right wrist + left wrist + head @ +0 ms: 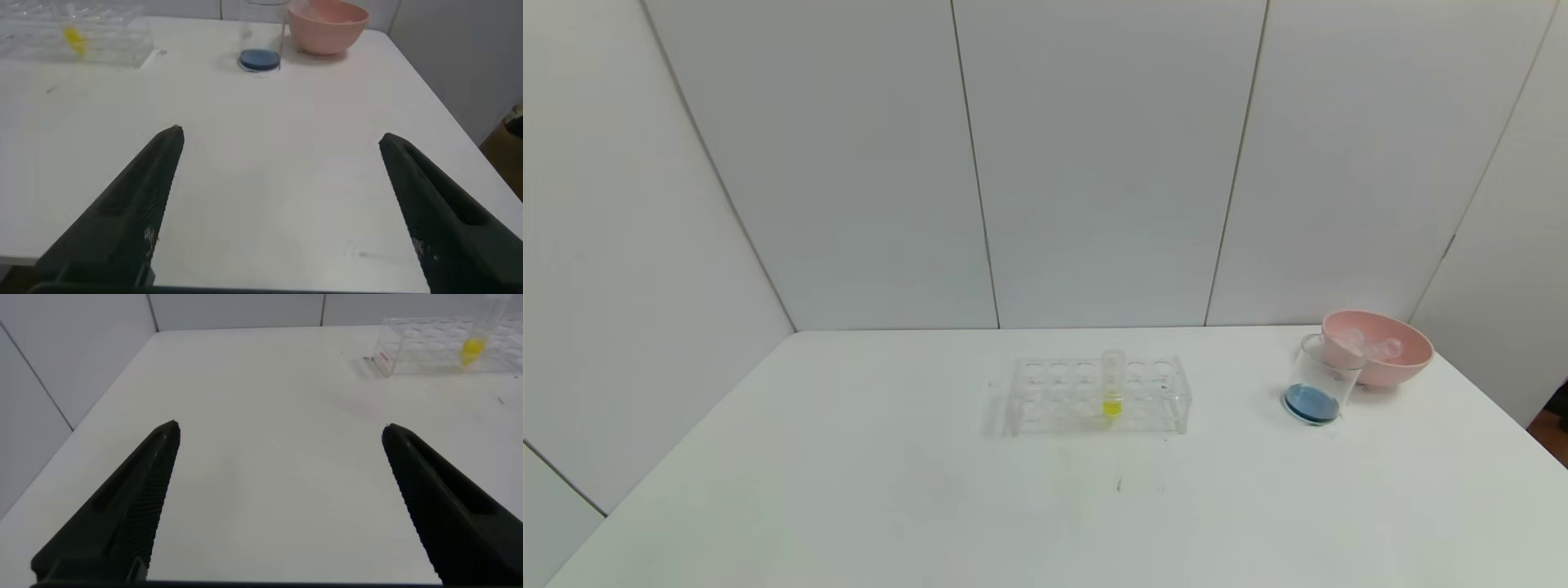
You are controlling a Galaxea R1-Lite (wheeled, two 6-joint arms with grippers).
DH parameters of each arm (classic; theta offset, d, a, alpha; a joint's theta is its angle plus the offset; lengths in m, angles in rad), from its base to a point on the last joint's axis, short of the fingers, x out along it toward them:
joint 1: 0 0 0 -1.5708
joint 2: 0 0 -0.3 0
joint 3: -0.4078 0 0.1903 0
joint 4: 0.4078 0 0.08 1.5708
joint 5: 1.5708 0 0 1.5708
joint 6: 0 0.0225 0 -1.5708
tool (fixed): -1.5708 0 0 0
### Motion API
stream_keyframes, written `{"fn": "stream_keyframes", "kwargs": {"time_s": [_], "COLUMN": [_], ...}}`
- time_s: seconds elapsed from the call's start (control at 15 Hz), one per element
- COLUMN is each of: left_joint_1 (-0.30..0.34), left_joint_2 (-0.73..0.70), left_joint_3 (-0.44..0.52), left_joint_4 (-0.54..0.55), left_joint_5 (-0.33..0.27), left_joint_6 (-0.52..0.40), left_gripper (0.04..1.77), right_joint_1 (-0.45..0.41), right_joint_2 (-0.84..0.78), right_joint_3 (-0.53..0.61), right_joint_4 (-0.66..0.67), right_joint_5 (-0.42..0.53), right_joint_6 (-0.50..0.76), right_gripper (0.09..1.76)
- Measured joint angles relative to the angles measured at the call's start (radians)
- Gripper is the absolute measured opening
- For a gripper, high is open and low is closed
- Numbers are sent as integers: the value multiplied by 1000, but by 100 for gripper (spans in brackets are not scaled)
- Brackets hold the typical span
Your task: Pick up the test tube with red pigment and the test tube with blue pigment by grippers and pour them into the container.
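Head view gives us the container (1316,384) on the table's (849,490) right side, standing beside a pink bowl (1388,359), with dark blue liquid pooled at its bottom. Two clear tubes (1368,347) appear to lie in the bowl; we cannot tell from here whether they are the red and blue ones, but neither shows colour inside. In the rack (1094,396) at mid-table only a yellow tube (1112,384) stands, the other holes bare.

We judge the pouring done: the liquid is in the container, no red or blue tube is left in the rack, and both arms are pulled back out of the head camera's sight. Little seems left beyond parking.

Our right gripper (278,204) has its fingers spread wide with nothing between them; the container sits well ahead of the tips, nearer the left finger's line, with the bowl just beyond it. Our left gripper (278,498) is equally wide and empty, the rack far ahead past its right finger.

A small red mark shows on the rack's end in the left wrist view, too small to read. No other writing is visible.
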Motion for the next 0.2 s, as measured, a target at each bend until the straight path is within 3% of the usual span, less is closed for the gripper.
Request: {"fn": "stream_keyframes", "kwargs": {"time_s": [0.2], "left_joint_1": [0], "left_joint_2": [0], "left_joint_3": [0], "left_joint_4": [0], "left_joint_5": [0], "left_joint_6": [0], "left_gripper": [176], "right_joint_1": [-1], "right_joint_2": [0], "right_joint_3": [0], "right_joint_4": [-1], "right_joint_5": [0], "right_joint_6": [0], "right_gripper": [171]}}
